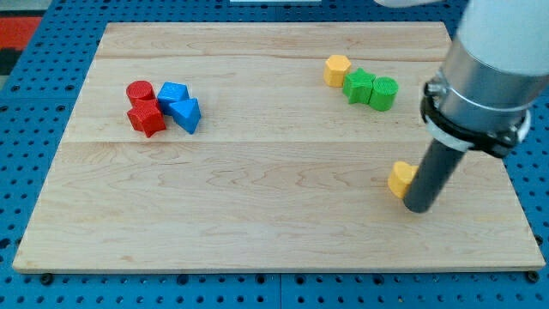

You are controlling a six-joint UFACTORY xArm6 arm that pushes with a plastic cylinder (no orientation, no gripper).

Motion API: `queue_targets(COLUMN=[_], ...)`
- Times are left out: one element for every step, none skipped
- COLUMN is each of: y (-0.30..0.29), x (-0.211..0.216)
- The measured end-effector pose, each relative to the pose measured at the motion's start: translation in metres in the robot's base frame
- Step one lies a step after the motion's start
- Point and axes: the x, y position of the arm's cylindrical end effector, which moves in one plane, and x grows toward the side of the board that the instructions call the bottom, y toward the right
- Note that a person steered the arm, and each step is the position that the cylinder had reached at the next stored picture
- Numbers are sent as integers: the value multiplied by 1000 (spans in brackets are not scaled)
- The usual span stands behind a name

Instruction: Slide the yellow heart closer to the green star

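Note:
The yellow heart (400, 178) lies at the view's right, low on the board, its right side hidden behind my rod. My tip (418, 209) rests on the board touching the heart's lower right side. The green star (358, 86) sits near the view's top right, well above the heart. It touches a green cylinder (384, 93) on its right.
A yellow hexagon-like block (337, 69) lies just up and left of the green star. At the view's left a red cylinder (140, 91), a red star (147, 118) and two blue blocks (172, 94) (185, 114) cluster together. The board's right edge (506, 184) is near my rod.

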Motion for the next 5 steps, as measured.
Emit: queue_targets(y=[-11, -27, -39, -40, -40], x=[-27, -54, -79, -81, -80])
